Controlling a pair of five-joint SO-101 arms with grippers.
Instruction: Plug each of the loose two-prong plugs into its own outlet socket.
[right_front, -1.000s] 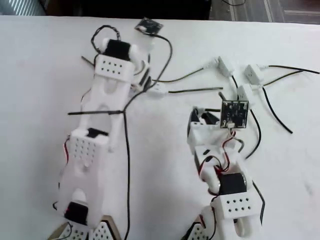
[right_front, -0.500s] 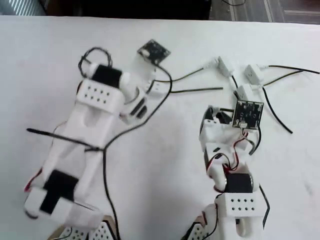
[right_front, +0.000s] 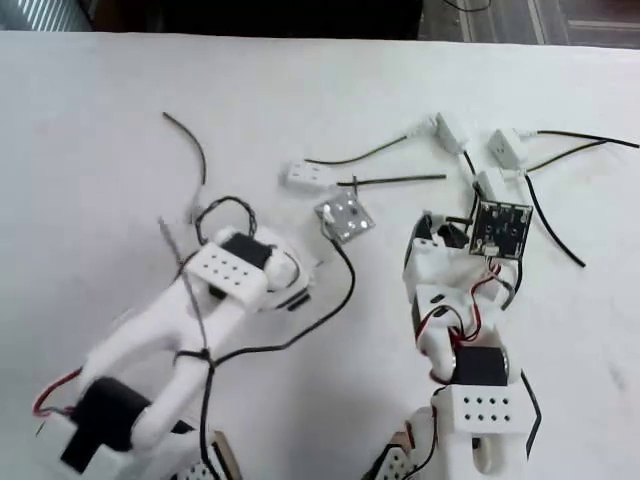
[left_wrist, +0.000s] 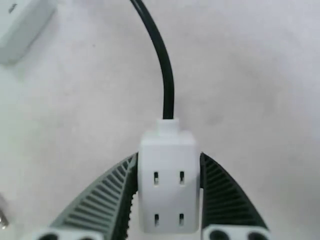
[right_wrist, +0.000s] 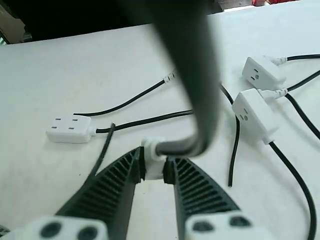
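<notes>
Left wrist view: left claw (left_wrist: 167, 161) clamped on a white outlet block (left_wrist: 167, 192), ridged fingers (left_wrist: 225, 200) pressed against both its sides, two pairs of slots facing the camera, black cord (left_wrist: 162, 60) leading straight away over the white bench (left_wrist: 250, 75). Cannot tell whether lifted or resting. Right wrist view: right claw (right_wrist: 154, 159) closed to a narrow gap on a small white plug (right_wrist: 152, 149), thick grey cord (right_wrist: 195, 80) bending up and away from it. Beyond, flat on the bench, a second outlet block (right_wrist: 70, 129) with its own thin black lead, well apart from two white connectors (right_wrist: 255, 112) lying just beside each other. High view: second outlet block beyond the left arm's end, connectors near the right arm, a third white connector (right_front: 450, 130) farther back.
</notes>
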